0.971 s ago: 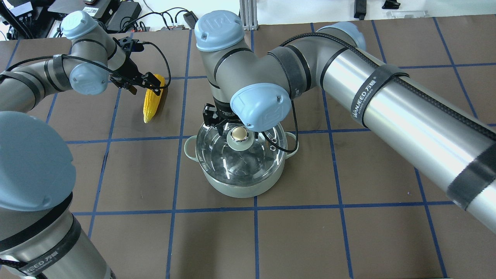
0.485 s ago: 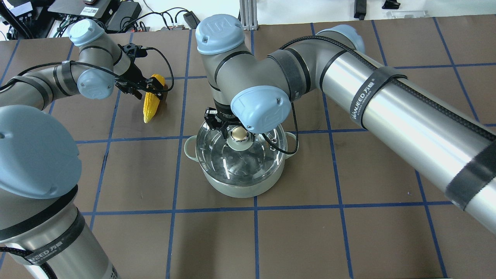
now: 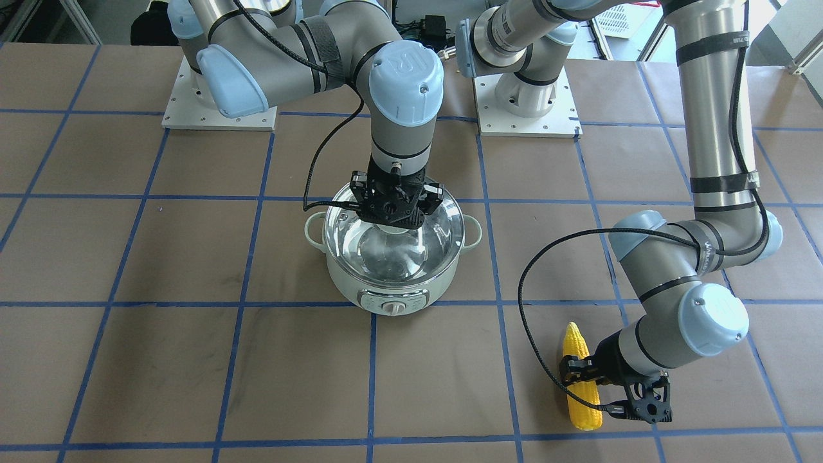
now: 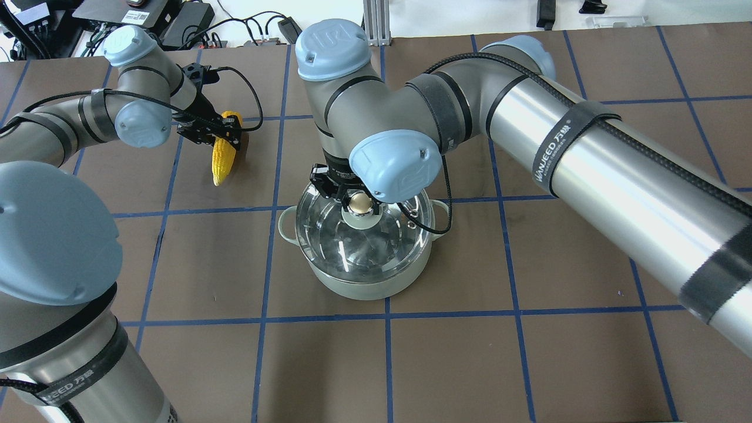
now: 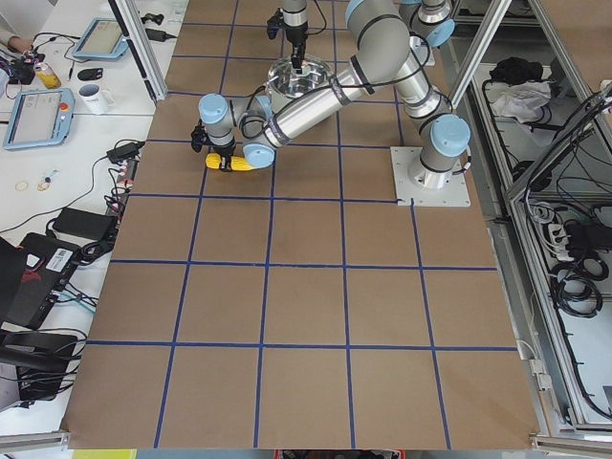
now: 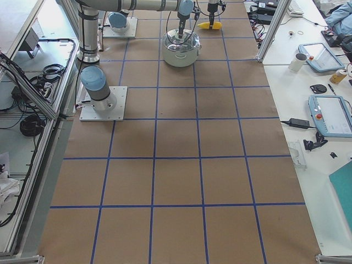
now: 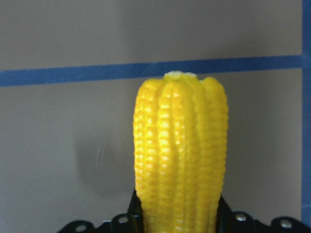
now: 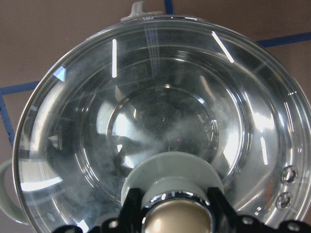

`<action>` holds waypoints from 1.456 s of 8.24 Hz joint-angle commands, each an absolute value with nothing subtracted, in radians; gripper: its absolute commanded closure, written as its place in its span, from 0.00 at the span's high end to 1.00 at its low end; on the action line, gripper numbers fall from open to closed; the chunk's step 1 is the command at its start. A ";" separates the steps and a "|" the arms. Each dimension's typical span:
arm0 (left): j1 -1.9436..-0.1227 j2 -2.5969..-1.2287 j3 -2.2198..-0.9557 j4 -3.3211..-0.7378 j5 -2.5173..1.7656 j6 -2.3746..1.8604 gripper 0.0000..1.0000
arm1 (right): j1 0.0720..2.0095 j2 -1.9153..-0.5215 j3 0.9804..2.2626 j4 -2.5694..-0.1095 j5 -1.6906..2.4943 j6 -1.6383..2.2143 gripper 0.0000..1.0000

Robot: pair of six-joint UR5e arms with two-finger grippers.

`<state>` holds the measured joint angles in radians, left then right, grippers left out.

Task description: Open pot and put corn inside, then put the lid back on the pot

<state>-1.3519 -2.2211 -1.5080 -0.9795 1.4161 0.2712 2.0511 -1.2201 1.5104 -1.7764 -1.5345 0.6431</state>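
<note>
**Operator:** What does the next move depend on?

**Me:** The knob (image 8: 177, 221) sits straight under my right end effector (image 3: 392, 207). A finger presses each side of it, so I count that as a grip. The lid (image 4: 352, 241) lies flat on the pot (image 3: 386, 289), so I judge the pull should go straight up.

**Operator:** And the corn?

**Me:** The corn (image 4: 222, 161) is on the tabletop (image 4: 529, 264), well to the pot's left and farther from my base. Its long axis runs near-to-far, with the pointed tip toward me. My left arm is much the nearer. My left end effector (image 3: 590, 388) is closed across the corn, nearer the thick end. It has not left the tabletop.

**Operator:** What has changed since half a second ago?

**Me:** My right end effector has closed on the knob. The corn has slid a little leftward as my left end effector closes on it.
</note>
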 commanded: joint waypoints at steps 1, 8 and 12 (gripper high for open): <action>-1.355 -2.145 -1.499 -1.113 1.436 0.262 0.00 | 2.051 -1.224 1.502 -1.775 -1.531 0.644 0.22; -1.487 -1.866 -1.500 -1.343 1.499 0.080 0.00 | 1.887 -1.451 1.493 -1.595 -1.542 0.413 0.19; -1.716 -1.798 -1.515 -1.377 1.453 -0.188 0.00 | 1.662 -1.601 1.493 -1.413 -1.577 0.098 0.18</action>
